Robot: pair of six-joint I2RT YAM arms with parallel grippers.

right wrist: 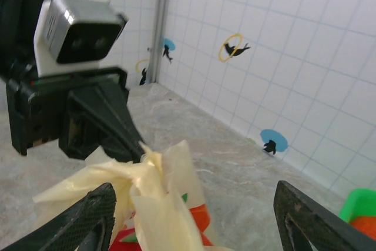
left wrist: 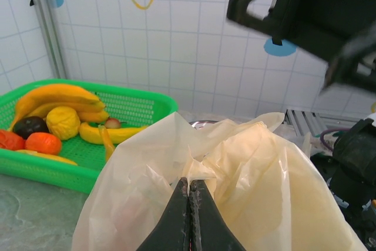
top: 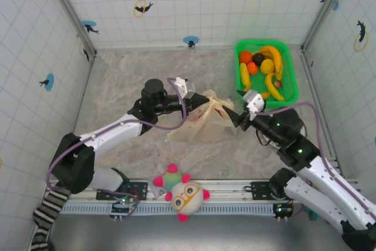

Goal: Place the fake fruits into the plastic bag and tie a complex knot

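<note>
The cream plastic bag (top: 202,123) stands in the middle of the table with red and orange showing through its wall. My left gripper (top: 198,101) is at the bag's upper left, shut on a fold of the film (left wrist: 189,181). My right gripper (top: 234,114) is at the bag's right side, open, its fingers (right wrist: 88,218) spread wide to the right of the bunched bag top (right wrist: 158,192) without touching it. I cannot tell whether that bunch is a knot. Fake fruits (top: 262,66), yellow, orange, red and dark maroon, lie in the green basket (top: 294,83).
The green basket (left wrist: 135,104) stands at the back right, close to the right wall. A round plush toy with glasses (top: 185,195) sits on the front rail between the arm bases. Tiled walls enclose the marble table on three sides.
</note>
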